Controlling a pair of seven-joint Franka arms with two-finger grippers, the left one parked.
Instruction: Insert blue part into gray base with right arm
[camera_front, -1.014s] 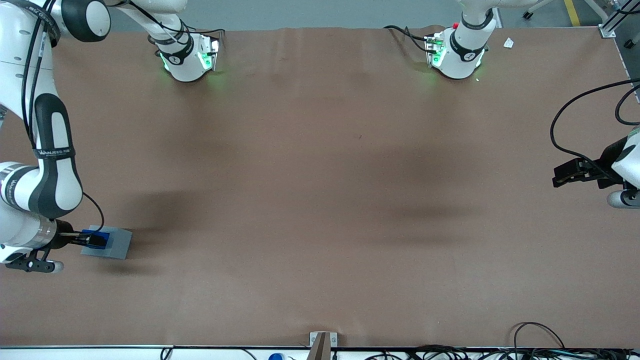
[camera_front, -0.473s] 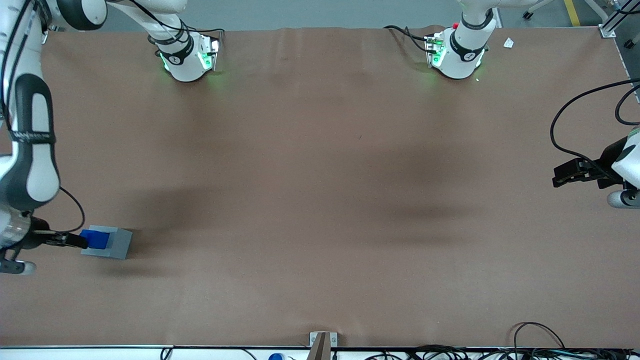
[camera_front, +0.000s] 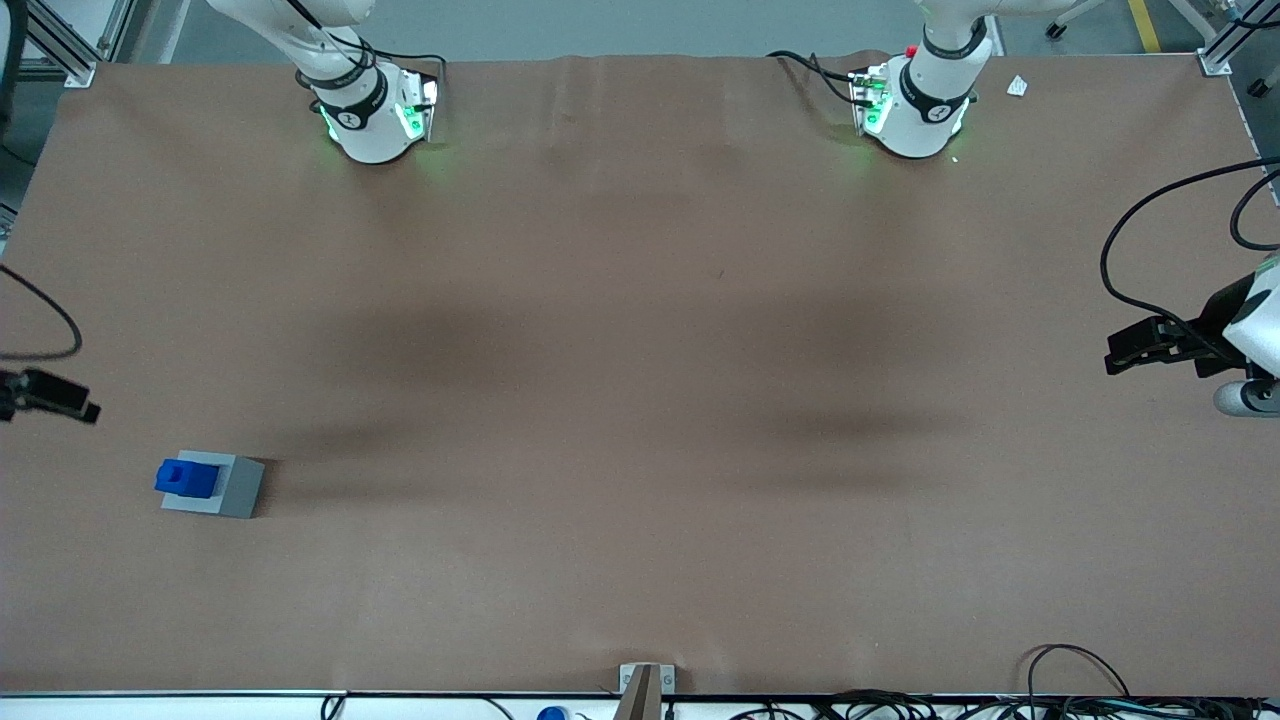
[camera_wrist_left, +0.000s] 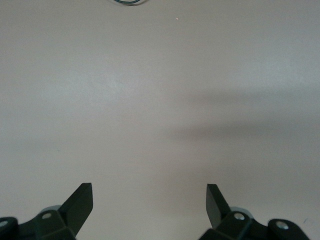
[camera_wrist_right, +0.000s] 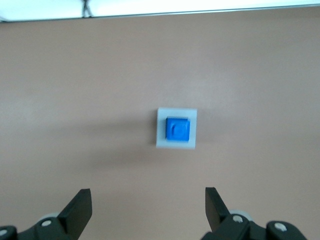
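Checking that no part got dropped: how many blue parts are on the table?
1. The blue part sits in the gray base, toward the working arm's end; the gripper is above, jaws open.

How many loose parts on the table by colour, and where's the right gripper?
Blue: 1, the blue part, seated in the gray base.
Gray: 1, the gray base.
Total: 2.
The gripper is open, above both, holding nothing.

front: high, down on table (camera_front: 640, 400) | right wrist: above, shares gray base (camera_wrist_right: 176, 128)
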